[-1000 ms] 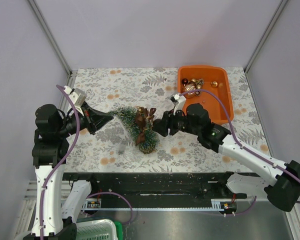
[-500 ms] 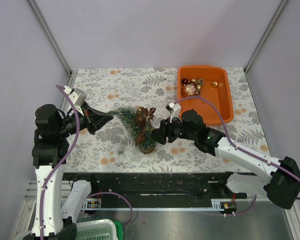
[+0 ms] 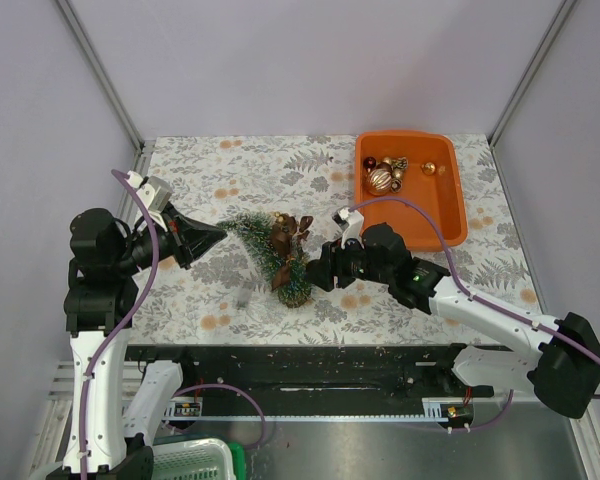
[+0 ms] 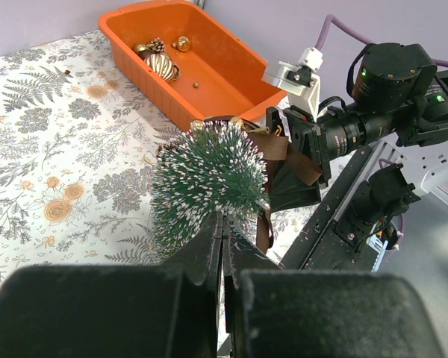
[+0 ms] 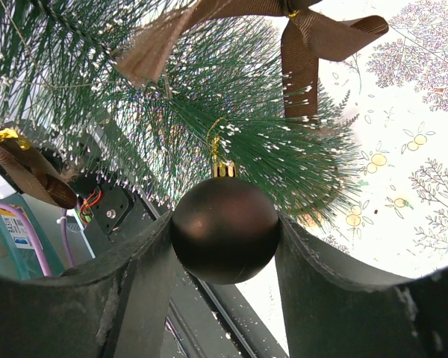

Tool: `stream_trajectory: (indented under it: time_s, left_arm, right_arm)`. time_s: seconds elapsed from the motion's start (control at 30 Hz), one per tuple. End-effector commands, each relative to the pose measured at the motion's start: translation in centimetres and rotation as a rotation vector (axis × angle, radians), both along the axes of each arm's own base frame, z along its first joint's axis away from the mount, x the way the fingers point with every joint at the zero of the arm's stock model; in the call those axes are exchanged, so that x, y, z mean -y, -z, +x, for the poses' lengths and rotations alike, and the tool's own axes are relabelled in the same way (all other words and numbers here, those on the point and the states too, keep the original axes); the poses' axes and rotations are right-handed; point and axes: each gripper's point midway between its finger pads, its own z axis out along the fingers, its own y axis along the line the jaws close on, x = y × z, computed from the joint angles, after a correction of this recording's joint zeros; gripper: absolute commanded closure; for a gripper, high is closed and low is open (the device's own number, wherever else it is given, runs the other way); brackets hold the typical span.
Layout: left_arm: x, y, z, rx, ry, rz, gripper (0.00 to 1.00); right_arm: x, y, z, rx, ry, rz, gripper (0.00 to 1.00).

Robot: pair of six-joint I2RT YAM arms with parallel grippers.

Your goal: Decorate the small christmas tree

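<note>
The small christmas tree point(image 3: 263, 245) stands tilted on the tablecloth, its tip toward the left arm. Brown ribbon bows point(image 3: 289, 231) hang on it. My left gripper point(image 3: 218, 237) is shut, with its fingertips in the bristles at the tree's tip point(image 4: 222, 218). My right gripper point(image 3: 316, 272) sits at the tree's lower right side. It is shut on a dark brown ball ornament point(image 5: 224, 227) with a gold cap. The ball's cap end is pressed into the green bristles point(image 5: 231, 119), below a brown bow point(image 5: 302, 33).
An orange tray point(image 3: 438, 215) at the back right holds several gold and dark ornaments point(image 3: 384, 177). The right arm point(image 4: 381, 112) reaches in beside the tree. The black rail point(image 3: 310, 365) runs along the table's near edge.
My right gripper has lowered the ball a little, to the tree's lower branches. The left gripper and the tree have stayed put.
</note>
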Motion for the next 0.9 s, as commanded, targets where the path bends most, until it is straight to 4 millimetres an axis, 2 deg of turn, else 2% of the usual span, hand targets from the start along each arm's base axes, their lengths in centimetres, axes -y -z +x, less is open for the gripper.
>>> stream_trajectory:
  time_s: [0.0,0.13,0.4,0.53,0.87]
  left_arm:
    - [0.2,-1.2,-0.2,0.06,0.017,-0.008,1.0]
    - [0.2,-1.1,-0.1,0.06,0.016,-0.007,1.0]
    - [0.2,-1.2,-0.2,0.061,0.016,-0.007,1.0]
    - [0.2,-1.1,-0.1,0.058,0.016,-0.006,1.0]
    - [0.2,-1.3,-0.1,0.067,0.013,-0.005,1.0]
  right_arm:
    - [-0.4,-0.9,0.6,0.035,0.02,0.025,0.77]
    - [-0.3,-1.0,0.6,0.038,0.022,0.021,0.66]
    - [-0.2,-1.1,0.8,0.044,0.033,0.02,0.51]
    - [0.5,-0.8,0.9,0.042,0.055,-0.013,0.41]
    - [0.4,-0.4,1.0,0.034,0.056,-0.02,0.34]
